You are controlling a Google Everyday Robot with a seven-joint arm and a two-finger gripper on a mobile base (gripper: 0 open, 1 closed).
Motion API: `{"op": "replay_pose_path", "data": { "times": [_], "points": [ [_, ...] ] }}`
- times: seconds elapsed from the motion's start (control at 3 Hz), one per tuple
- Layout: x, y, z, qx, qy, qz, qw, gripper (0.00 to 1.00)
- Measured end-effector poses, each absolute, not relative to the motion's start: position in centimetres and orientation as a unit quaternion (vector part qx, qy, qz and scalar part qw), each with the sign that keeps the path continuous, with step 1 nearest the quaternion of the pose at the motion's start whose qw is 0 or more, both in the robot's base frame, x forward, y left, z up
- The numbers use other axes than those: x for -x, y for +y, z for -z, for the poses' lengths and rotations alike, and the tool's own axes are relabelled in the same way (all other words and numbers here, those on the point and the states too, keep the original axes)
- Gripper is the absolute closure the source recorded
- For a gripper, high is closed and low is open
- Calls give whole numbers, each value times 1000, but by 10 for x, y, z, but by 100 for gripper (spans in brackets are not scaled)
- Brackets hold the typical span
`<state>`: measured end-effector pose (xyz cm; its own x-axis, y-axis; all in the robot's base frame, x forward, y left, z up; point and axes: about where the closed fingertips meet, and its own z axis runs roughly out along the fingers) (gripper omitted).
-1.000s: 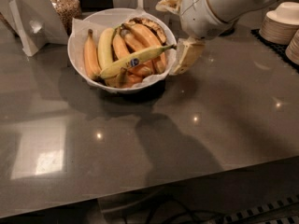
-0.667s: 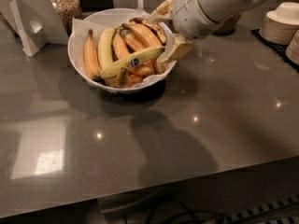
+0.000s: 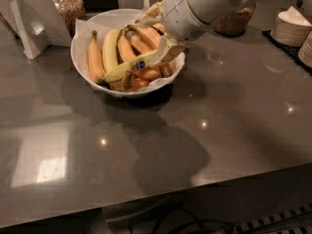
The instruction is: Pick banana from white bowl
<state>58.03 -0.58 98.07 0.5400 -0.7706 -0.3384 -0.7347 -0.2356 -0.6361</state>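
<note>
The white bowl (image 3: 76, 52) stands on the grey counter at the upper middle, lined with white paper and full of bananas. The banana (image 3: 126, 69), pale greenish-yellow with a small blue sticker, lies diagonally on top of the orange-yellow bananas (image 3: 95, 57). My gripper (image 3: 159, 32) is over the bowl's right side, at the banana's right end. Its tan fingers are spread open, one near the far rim and one (image 3: 165, 51) down by the banana's tip. The tip itself is hidden behind that finger.
A glass jar of brown grains (image 3: 68, 6) and a white folded stand (image 3: 29, 28) sit left of the bowl. A second jar (image 3: 235, 19) is behind my arm. Stacked white plates (image 3: 291, 27) stand at the far right. The counter's front edge runs along the bottom.
My gripper has moved left from beside the bowl's right rim to over the bowl, with its fingers now at the banana's right end. The bananas have not moved.
</note>
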Motion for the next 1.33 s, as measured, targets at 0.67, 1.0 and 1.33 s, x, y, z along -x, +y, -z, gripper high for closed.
{"op": "replay_pose_path", "data": {
  "times": [0.67,1.0,1.33],
  "points": [
    [-586,18,-956,803,466,-5,372,42],
    [-589,21,-941,809,467,-13,355,43],
    [-592,23,-932,812,469,-19,347,47]
  ]
}}
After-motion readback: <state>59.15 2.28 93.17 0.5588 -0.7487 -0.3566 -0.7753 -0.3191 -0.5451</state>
